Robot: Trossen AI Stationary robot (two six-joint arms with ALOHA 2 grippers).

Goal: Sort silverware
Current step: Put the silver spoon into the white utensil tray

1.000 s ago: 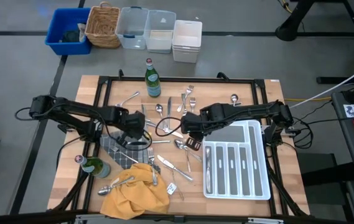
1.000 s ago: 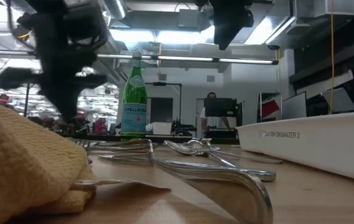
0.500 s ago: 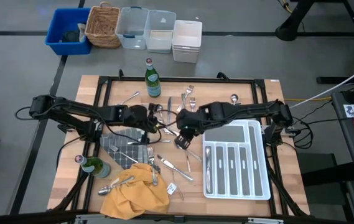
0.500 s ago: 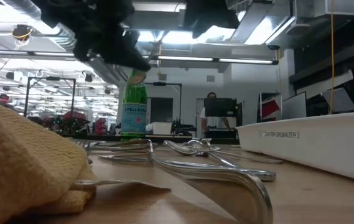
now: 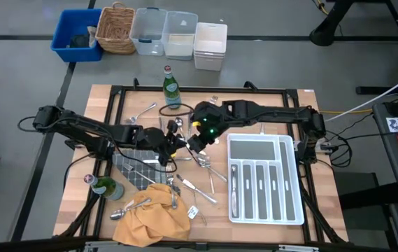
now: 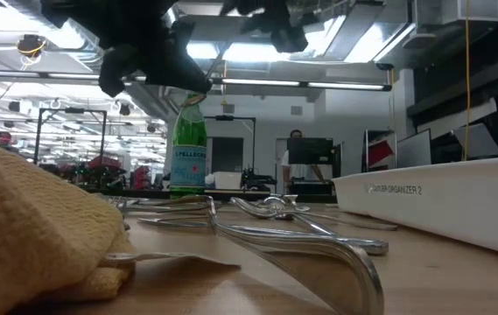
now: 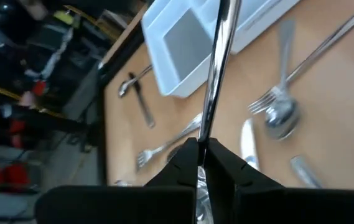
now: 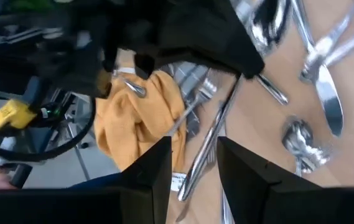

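Left gripper (image 7: 200,163) has its fingers pinched tight on the handle of a slim silver utensil (image 7: 217,68), and it's carrying that piece up off the table, the shaft running straight out ahead of the fingertips (which kind of utensil, the pictures don't settle). From above, the left gripper (image 5: 171,142) sits mid-table, just beside the right gripper (image 5: 197,140), the two nearly nose to nose over the scattered silverware (image 5: 200,162). Right gripper (image 8: 194,163) shows its two fingers spread apart with nothing between them, looking past the held utensil (image 8: 209,143) toward the other arm.

Below the pair, loose forks, knives and spoons lie fanned across the wooden table (image 5: 101,105); a fork (image 7: 273,96) and a spoon (image 7: 284,121) rest close together, more pieces lie near the green bottle (image 5: 172,89) at the far edge. A second green bottle (image 5: 108,187) stands upright near the left edge. The white divided tray (image 5: 291,183) sits on the right side, one piece lying in its leftmost narrow slot. A yellow cloth (image 5: 151,213) is bunched at the near edge with a couple of spoons touching it, beside a checked cloth (image 5: 134,170). From table height, both arms hang dark above the cutlery (image 6: 266,229), the tray wall (image 6: 441,206) off to the right.
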